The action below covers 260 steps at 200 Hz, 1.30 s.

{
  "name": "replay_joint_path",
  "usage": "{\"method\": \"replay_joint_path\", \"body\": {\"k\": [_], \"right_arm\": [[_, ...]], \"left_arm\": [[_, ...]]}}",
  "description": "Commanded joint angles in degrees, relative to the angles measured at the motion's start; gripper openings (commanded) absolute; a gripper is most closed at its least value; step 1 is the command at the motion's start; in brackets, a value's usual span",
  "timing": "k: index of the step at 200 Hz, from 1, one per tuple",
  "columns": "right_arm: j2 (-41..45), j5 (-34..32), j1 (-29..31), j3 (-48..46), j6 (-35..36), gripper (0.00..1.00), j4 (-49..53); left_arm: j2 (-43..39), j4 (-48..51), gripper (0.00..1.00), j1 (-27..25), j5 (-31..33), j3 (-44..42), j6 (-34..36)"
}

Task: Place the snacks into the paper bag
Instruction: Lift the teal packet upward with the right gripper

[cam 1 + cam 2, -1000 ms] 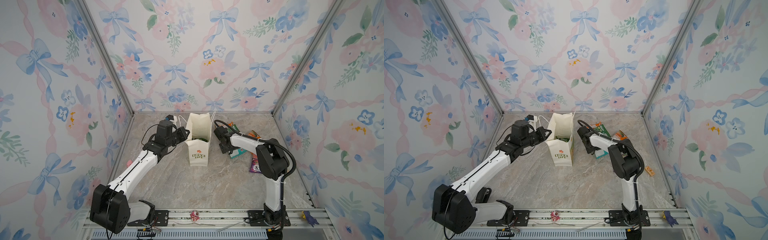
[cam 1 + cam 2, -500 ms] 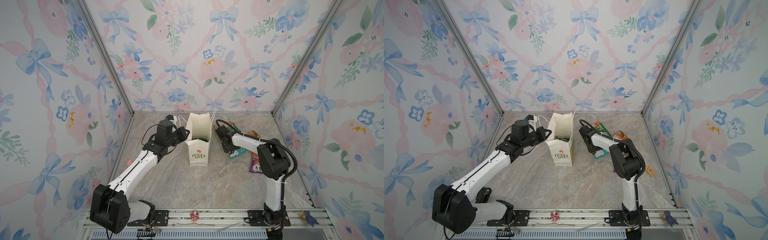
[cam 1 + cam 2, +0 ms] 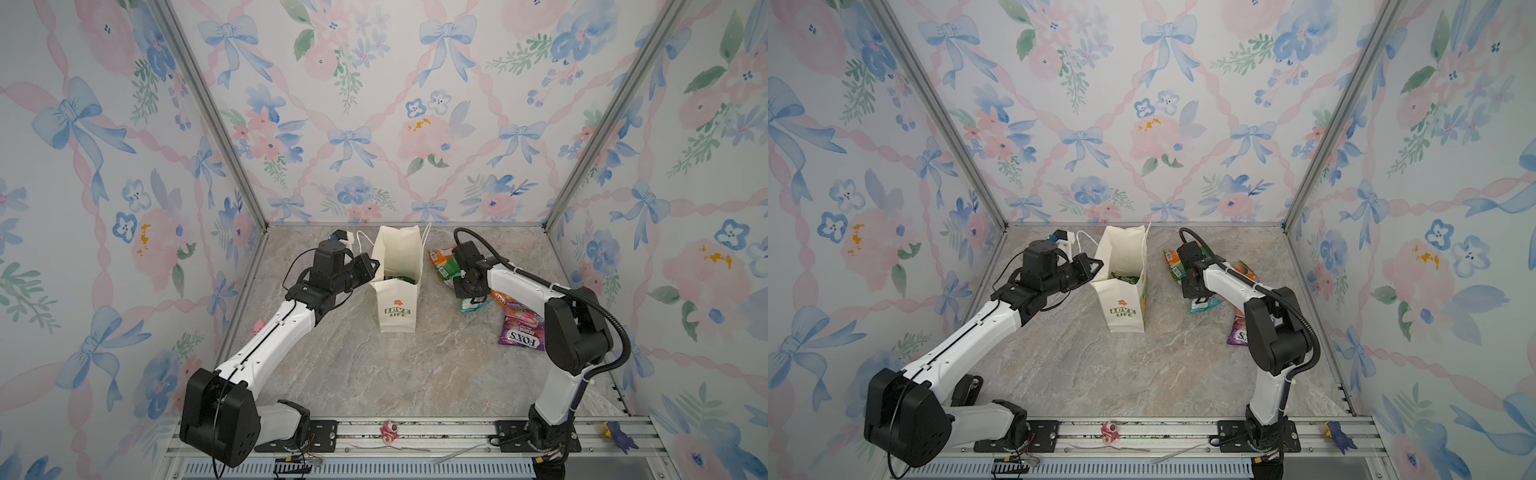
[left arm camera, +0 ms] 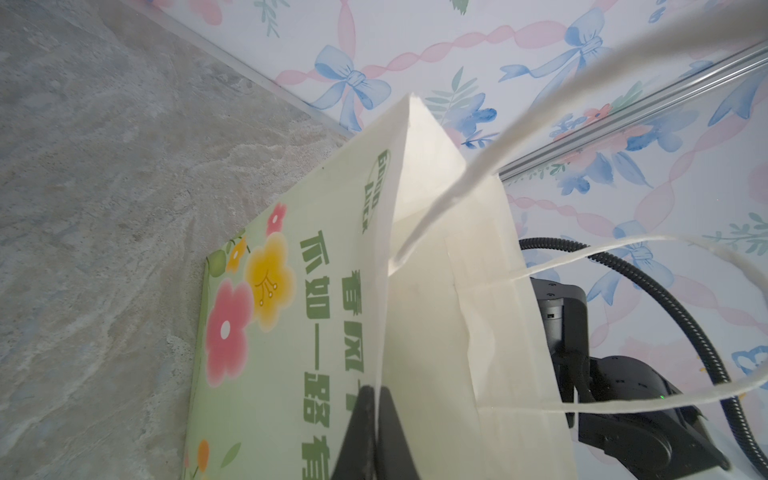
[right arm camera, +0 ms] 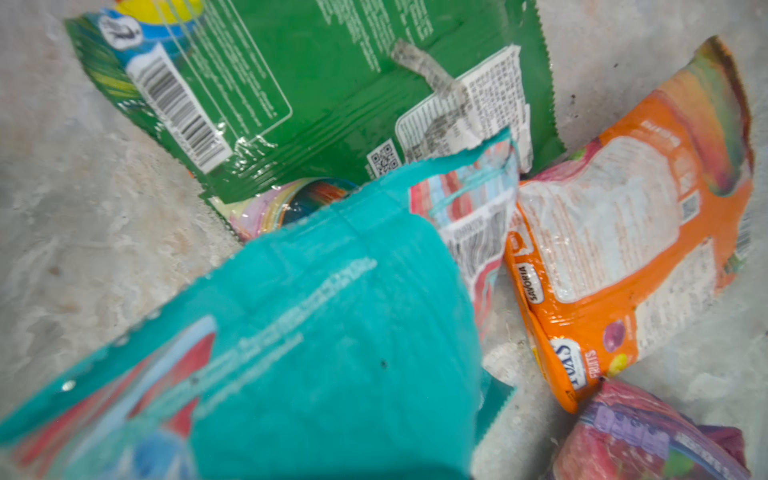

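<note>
"LOVE LIFE" on bag (image 3: 397, 299); "FOX'S" on pkt (image 3: 522, 332).

Teal packet (image 5: 332, 332), cream paper bag (image 3: 397, 257)

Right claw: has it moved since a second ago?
Yes. The right claw has risen a little and turned beside the tall cream-white paper bag, which stands unmoved, still over the glossy teal plastic packet.

The paper bag (image 3: 1126, 305) stood upright and open on the counter (image 3: 1100, 374), with green packets (image 3: 1123, 279) inside. The left tool (image 3: 1097, 264) met its left rim. The right tool (image 3: 1202, 297) pointed down onto a teal packet (image 3: 1209, 306), near a purple packet (image 3: 1236, 332).
</note>
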<state>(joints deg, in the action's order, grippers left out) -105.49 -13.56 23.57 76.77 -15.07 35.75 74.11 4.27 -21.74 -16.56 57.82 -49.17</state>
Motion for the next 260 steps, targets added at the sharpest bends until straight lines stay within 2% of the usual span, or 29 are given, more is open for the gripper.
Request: {"method": "replay_joint_path", "body": {"k": [1,46,92,166,223,260], "right_arm": [[4.15,5.36,-1.19,-1.10,-0.71,0.25,-1.46],[8.26,12.12,-3.91,-2.24,-0.98,0.12,-3.07],[13.12,18.38,-6.11,-2.24,-1.80,0.04,-4.53],[20.06,25.80,-9.59,2.15,-1.30,0.00,-3.37],[25.17,27.21,-10.04,10.33,-0.63,0.00,-2.16],[27.40,31.63,-9.65,16.07,-0.88,0.00,-3.07]], "left_arm": [[0.12,-2.15,0.00,-0.18,-0.99,0.27,-0.05],[0.02,-2.21,0.00,-0.21,-1.15,0.14,-0.14],[-0.50,-2.16,0.00,-0.16,-0.93,-0.08,-0.05],[-0.19,-2.43,0.00,-0.18,-1.56,0.10,-0.18],[-0.65,-2.43,0.00,-0.18,-1.33,0.00,-0.32],[-0.67,-2.43,0.00,-0.22,-1.74,0.27,-0.40]]}}
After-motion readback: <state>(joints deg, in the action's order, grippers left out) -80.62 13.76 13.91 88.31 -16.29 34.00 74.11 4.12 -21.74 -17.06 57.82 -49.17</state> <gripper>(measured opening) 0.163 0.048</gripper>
